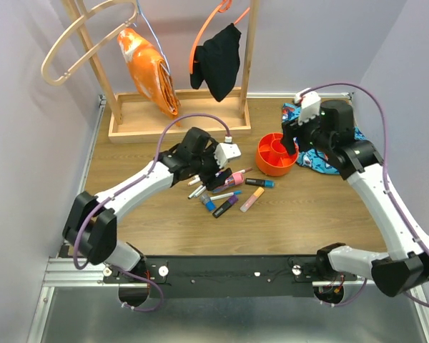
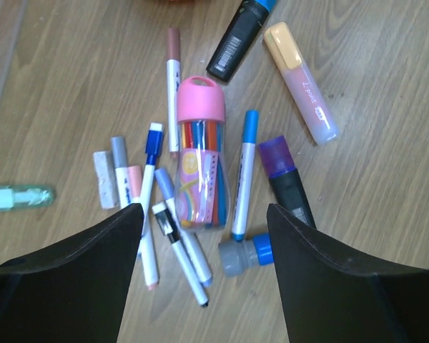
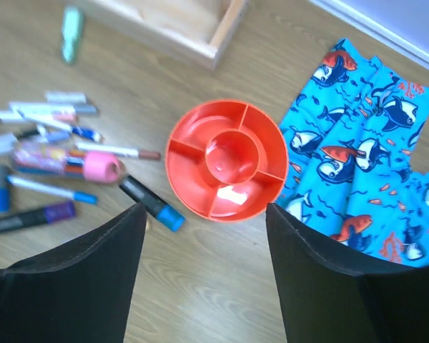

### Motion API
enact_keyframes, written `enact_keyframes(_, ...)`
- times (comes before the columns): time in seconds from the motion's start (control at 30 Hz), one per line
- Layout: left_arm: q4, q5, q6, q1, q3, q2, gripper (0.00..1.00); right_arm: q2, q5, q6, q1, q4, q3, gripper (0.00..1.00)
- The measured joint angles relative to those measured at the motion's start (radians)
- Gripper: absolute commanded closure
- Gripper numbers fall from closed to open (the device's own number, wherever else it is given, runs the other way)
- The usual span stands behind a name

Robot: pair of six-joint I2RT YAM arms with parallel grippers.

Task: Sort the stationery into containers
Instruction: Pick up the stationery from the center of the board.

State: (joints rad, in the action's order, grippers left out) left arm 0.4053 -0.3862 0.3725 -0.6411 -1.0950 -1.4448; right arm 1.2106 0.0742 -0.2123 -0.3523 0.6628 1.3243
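The stationery (image 1: 232,193) lies in a loose pile on the wood table: white markers, a pink-capped clear tube (image 2: 200,171) of coloured pens, a blue pen (image 2: 244,171), a purple highlighter (image 2: 286,179), a peach one (image 2: 300,82) and a black one with a blue cap (image 2: 236,39). My left gripper (image 2: 204,209) hangs open just above this pile, nothing between its fingers. The round orange divided container (image 3: 177,136) stands to the right. My right gripper (image 3: 204,207) is open over it. A small pale patch (image 3: 232,193) shows in the near compartment; object or glare, I cannot tell.
A wooden rack (image 1: 179,118) with a tray base stands at the back, an orange cloth (image 1: 150,68) and a black cloth (image 1: 218,61) hanging from it. A blue patterned cloth (image 3: 365,128) lies right of the tub. A small green item (image 2: 18,196) lies behind the pile.
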Motion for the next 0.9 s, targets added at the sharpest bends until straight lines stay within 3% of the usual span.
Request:
enact_keyframes(0.13,-0.035,0.021,-0.031,-0.038,-0.008,-0.089,0.21,-0.049,-0.030,0.109,0.074,-0.026,-0.002,0.19)
enact_keyframes(0.4,-0.012,0.092,-0.068,-0.089,-0.177,-0.343,0.21,-0.090,-0.050,0.202,0.145,-0.056,-0.077,0.18)
enact_keyframes(0.9,0.001,0.164,-0.038,-0.119,-0.218,-0.414,0.33,-0.200,-0.008,0.253,0.192,-0.066,-0.220,0.18)
